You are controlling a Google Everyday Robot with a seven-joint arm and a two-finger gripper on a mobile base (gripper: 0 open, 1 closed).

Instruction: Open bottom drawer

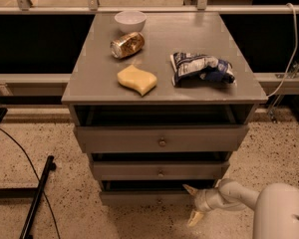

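The grey cabinet [164, 49] has three drawer fronts. The bottom drawer [139, 198] is the lowest and slimmest; its knob is visible. My gripper [193, 203] is low at the right end of the bottom drawer's front, with its two pale fingers spread apart, one fingertip [189, 188] at the drawer's top edge and the other lower, near the floor. It holds nothing. The white arm [239, 195] comes in from the bottom right corner.
On the cabinet top lie a white bowl [130, 20], a tipped can [127, 45], a yellow sponge [136, 79] and a blue-white snack bag [202, 68]. The middle drawer [159, 171] and top drawer [162, 139] have small knobs. A black stand leg [37, 198] lies on the speckled floor at left.
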